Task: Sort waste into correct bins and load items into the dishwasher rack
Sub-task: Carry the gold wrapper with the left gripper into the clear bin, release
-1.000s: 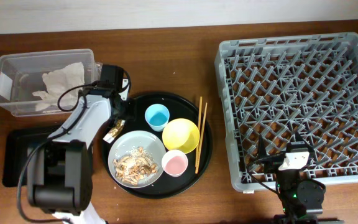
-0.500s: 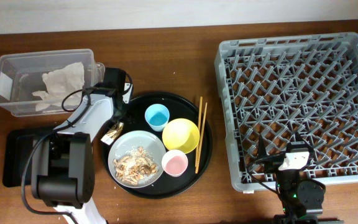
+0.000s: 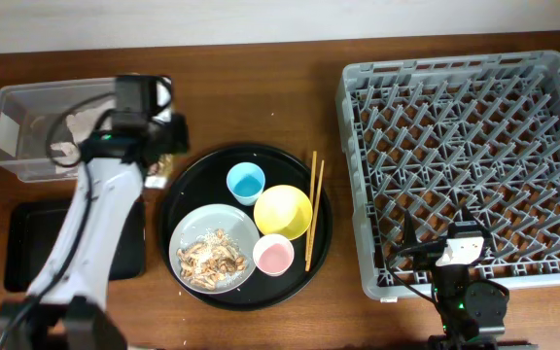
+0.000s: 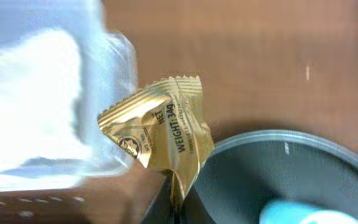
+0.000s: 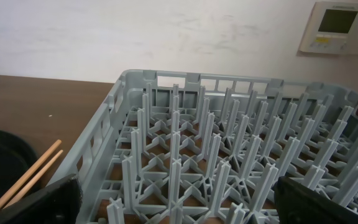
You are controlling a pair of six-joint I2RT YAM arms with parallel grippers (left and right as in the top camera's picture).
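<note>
My left gripper point(image 4: 175, 198) is pinching one corner of the small crinkled gold-brown foil wrapper point(image 4: 160, 121), holding it just beside the right end wall of the clear smooth plastic rectangular box point(image 4: 36, 112), left of the large round black tray point(image 4: 278, 168). My right gripper point(image 5: 179, 205) is hovering, fingers spread wide, over the near edge of the grey plastic lattice rack point(image 5: 229, 143)

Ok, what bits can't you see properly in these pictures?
Napkin: overhead, left arm covers most; left wrist, white blur.
Left gripper: left wrist, the bottom edge cuts off the fingers pinching the wrapper.
Chopsticks: right wrist, the picture's edge cuts them off.
Shallow black tray: overhead, the arm hides its middle part.
</note>
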